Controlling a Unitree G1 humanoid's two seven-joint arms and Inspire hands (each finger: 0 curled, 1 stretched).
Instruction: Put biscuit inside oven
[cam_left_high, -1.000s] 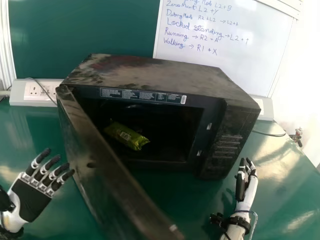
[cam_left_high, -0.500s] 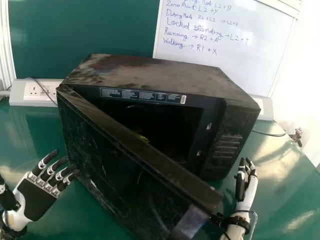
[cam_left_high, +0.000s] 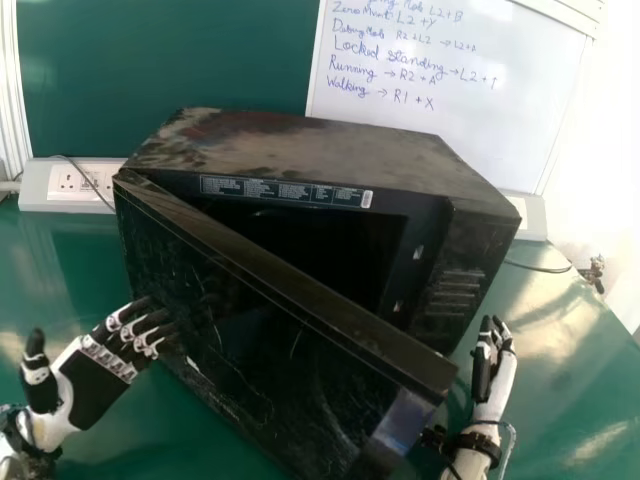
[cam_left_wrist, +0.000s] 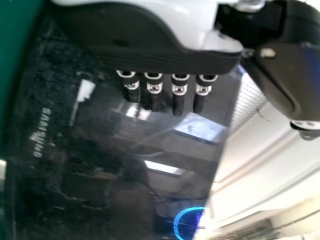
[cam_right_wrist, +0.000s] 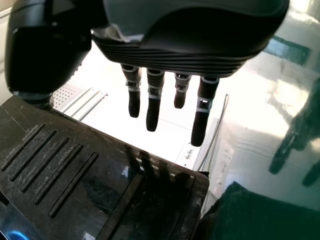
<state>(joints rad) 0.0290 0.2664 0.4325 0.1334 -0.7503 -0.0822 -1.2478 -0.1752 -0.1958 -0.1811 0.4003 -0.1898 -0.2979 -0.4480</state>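
Note:
The black oven (cam_left_high: 320, 160) stands on the table with its door (cam_left_high: 270, 350) partly closed, slanting out toward the front right. Behind the door the biscuit is hidden. My left hand (cam_left_high: 95, 375) is at the door's outer face on the left, its straight fingertips at the surface. In the left wrist view the left hand (cam_left_wrist: 150, 55) has its fingers extended over the glossy door (cam_left_wrist: 120, 150). My right hand (cam_left_high: 490, 365) rests empty beside the oven's right front corner, fingers straight; in the right wrist view the right hand (cam_right_wrist: 170, 55) hangs near the control panel (cam_right_wrist: 50, 160).
Green table (cam_left_high: 580, 400) surrounds the oven. A socket strip (cam_left_high: 70, 185) with a cable lies behind at the left, and a whiteboard (cam_left_high: 440, 100) stands at the back. The door's free edge comes close to my right wrist.
The door has swung further toward the oven's front, covering the green biscuit packet. My left hand has moved right onto the door. My right hand has stayed still.

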